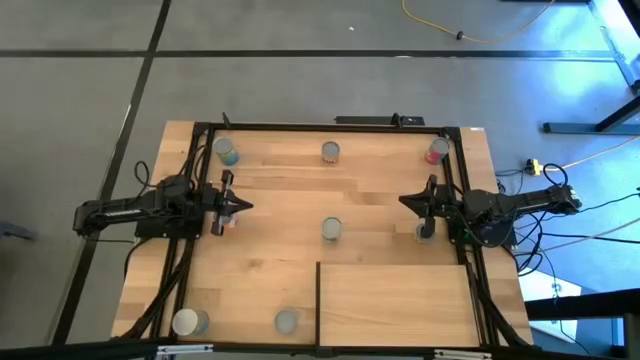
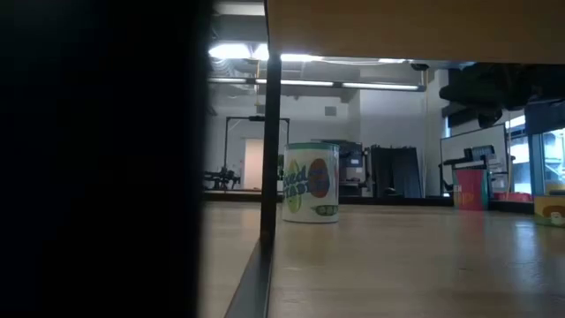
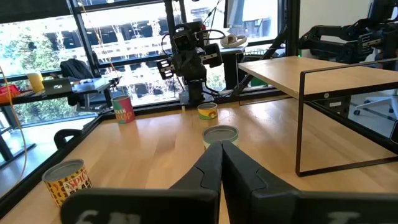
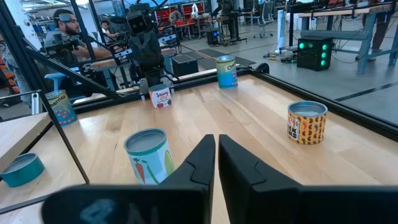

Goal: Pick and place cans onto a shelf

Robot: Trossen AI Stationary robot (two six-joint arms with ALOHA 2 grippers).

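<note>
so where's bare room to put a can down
The pale wood shelf top is bare. Also free: tabletop between the centre green-label can and the back-edge can. It is tighter beside the left gripper and right gripper.

Smooth pale wood tabletop [image 1: 280, 200] and shelf [image 1: 395, 290]; cans [image 4: 148, 155] with dull metal tops and glossy printed labels.

From overhead we look straight down on the whole table [image 1: 280, 215]. Down low, we peer level under the shelf [image 2: 415, 26]. Each wrist camera faces the opposite arm, sharing the middle can [image 1: 331, 229].
</note>
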